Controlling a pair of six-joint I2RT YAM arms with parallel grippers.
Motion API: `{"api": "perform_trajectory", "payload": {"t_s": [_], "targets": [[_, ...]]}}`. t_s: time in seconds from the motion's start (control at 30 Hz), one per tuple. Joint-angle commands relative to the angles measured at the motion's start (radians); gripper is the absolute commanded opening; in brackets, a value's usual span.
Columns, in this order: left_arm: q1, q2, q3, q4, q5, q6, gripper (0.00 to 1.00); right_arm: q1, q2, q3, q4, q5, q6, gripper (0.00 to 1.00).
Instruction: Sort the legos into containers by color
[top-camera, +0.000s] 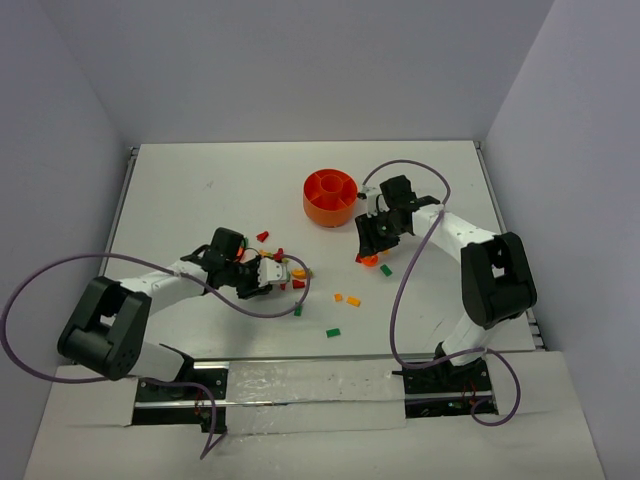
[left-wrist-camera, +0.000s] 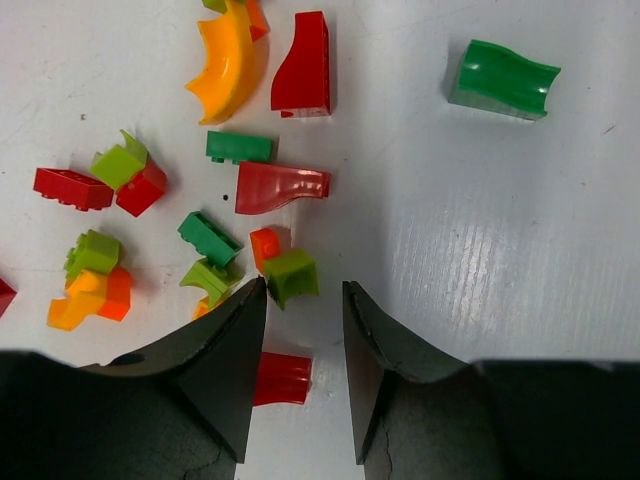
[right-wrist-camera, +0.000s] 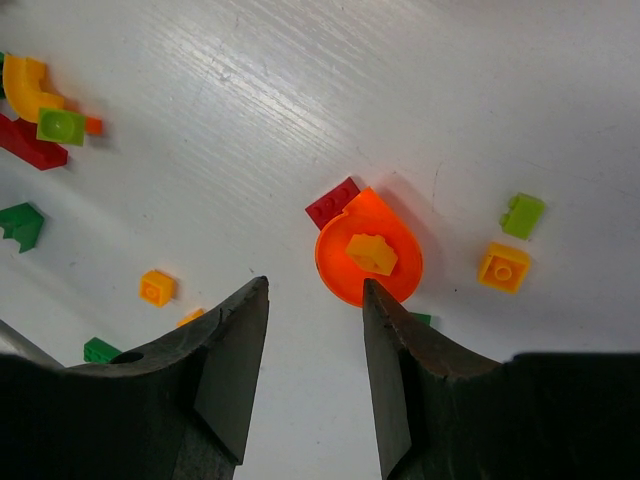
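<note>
The left gripper (left-wrist-camera: 305, 290) hangs with jaws apart over the crowded pile left of the table's (top-camera: 200, 180) middle, a red curved brick (left-wrist-camera: 282, 378) lying loose between them. A lime brick (left-wrist-camera: 292, 275) sits right at the fingertips, so closing could pinch both colours or scatter neighbours. The right gripper (right-wrist-camera: 315, 285) is spread and empty. The orange disc (right-wrist-camera: 368, 262) lies off its line, against a red plate (right-wrist-camera: 333, 202) that might drag along. The orange divided bowl (top-camera: 312, 208) stands toward the far edge
</note>
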Motion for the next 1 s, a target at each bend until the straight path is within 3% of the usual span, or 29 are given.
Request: {"api": "perform_trajectory", "payload": {"t_s": [0.0,0.2,0.6,0.73,0.97], "targets": [[-0.008,0.042,0.057,0.008,0.047,0.003,0.46,-0.007,0.018,0.017,0.015,-0.018,-0.009,0.5],[-0.008,0.085,0.085,0.008,0.044,-0.011,0.43,-0.012,0.022,0.019,0.015,-0.016,-0.012,0.49],[-0.009,0.064,0.108,-0.015,0.045,-0.04,0.22,-0.014,0.007,0.02,0.014,-0.054,-0.012,0.48],[-0.006,0.021,0.176,-0.121,0.084,-0.081,0.16,-0.014,-0.03,0.02,0.018,-0.145,-0.015,0.48],[-0.006,0.015,0.423,-0.473,0.344,-0.199,0.1,0.013,-0.097,0.025,0.065,-0.388,0.011,0.48]]}}
